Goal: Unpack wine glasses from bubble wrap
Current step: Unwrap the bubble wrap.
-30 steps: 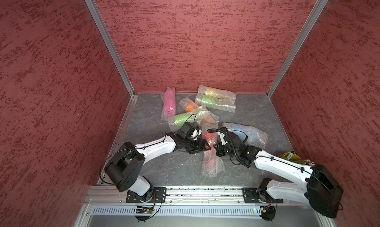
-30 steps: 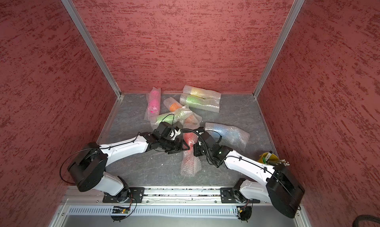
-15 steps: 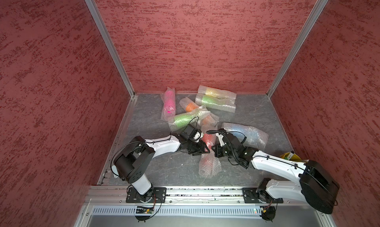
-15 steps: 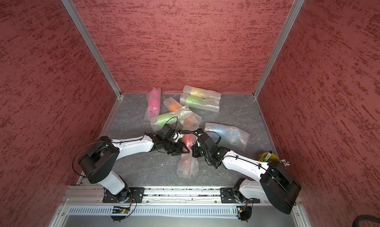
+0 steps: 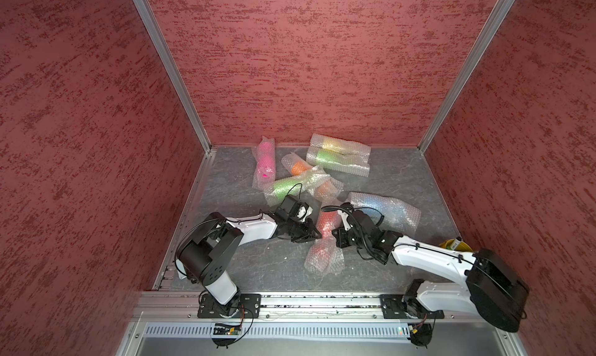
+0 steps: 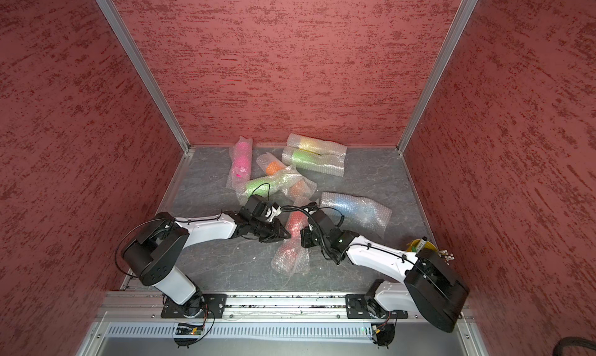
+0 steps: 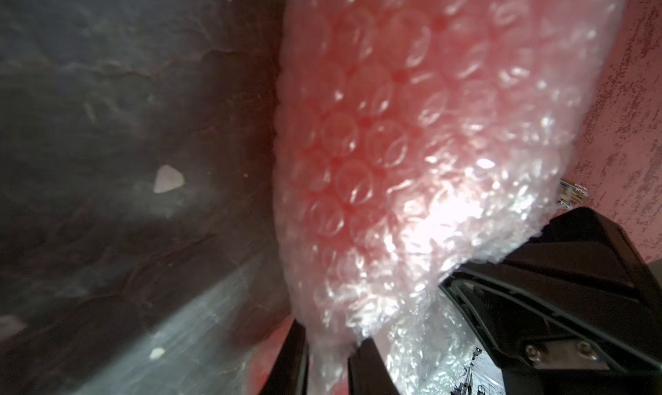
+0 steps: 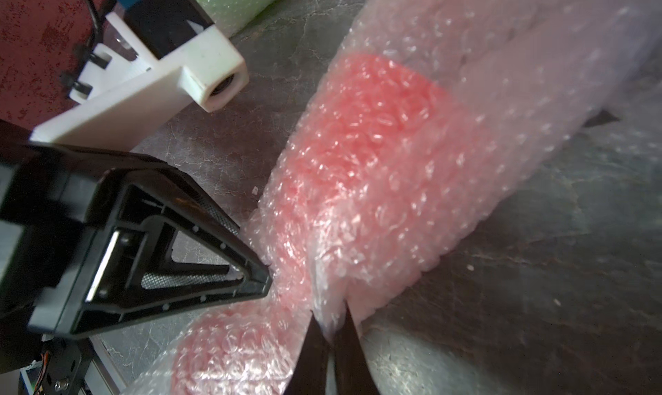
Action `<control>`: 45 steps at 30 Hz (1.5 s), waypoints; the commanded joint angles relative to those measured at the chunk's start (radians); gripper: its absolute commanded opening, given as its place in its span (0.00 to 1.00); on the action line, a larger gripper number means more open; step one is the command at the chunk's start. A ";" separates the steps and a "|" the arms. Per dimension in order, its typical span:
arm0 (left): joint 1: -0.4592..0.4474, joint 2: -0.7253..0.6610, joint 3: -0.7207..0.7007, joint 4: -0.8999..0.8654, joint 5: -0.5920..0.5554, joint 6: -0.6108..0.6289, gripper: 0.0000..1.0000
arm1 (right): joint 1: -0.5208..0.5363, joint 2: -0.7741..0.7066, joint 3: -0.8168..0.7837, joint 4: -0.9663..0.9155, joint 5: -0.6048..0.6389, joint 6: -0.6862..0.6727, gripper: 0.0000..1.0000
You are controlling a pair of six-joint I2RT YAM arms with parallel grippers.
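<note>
**Both pincers clamped on the red goblet's wrap**

The red plastic goblet (image 5: 326,223), inside a clear bubble-wrap sleeve (image 5: 322,260), lies on the grey stone-patterned table (image 5: 258,267) near its front middle, between the two arms. The left gripper (image 7: 327,343) has its jaws nearly together on a fold of the sleeve, with film squeezed between the black fingers (image 7: 288,364). The right gripper (image 8: 331,319) is clamped on another fold from the opposite side, its tips almost meeting. In the right wrist view, the left gripper's tip presses the sleeve at the narrow waist between two red masses. The right pincer holds only film; whether the left one also grips the goblet under it cannot be told.
</note>
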 commanded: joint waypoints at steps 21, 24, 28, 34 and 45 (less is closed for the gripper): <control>-0.105 -0.123 0.132 -0.251 -0.131 0.138 0.74 | 0.000 -0.103 -0.064 0.087 -0.057 0.015 0.00; -0.134 -0.089 0.163 -0.263 -0.125 0.154 0.75 | -0.001 -0.110 -0.067 0.101 -0.073 0.021 0.00; -0.164 -0.036 0.186 -0.272 -0.125 0.166 0.71 | -0.002 -0.116 -0.069 0.106 -0.082 0.027 0.00; -0.158 -0.034 0.158 -0.259 -0.137 0.163 0.60 | -0.004 -0.123 -0.071 0.085 -0.070 0.024 0.00; -0.164 0.020 0.185 -0.266 -0.158 0.178 0.50 | -0.007 -0.080 -0.055 0.079 -0.063 0.015 0.00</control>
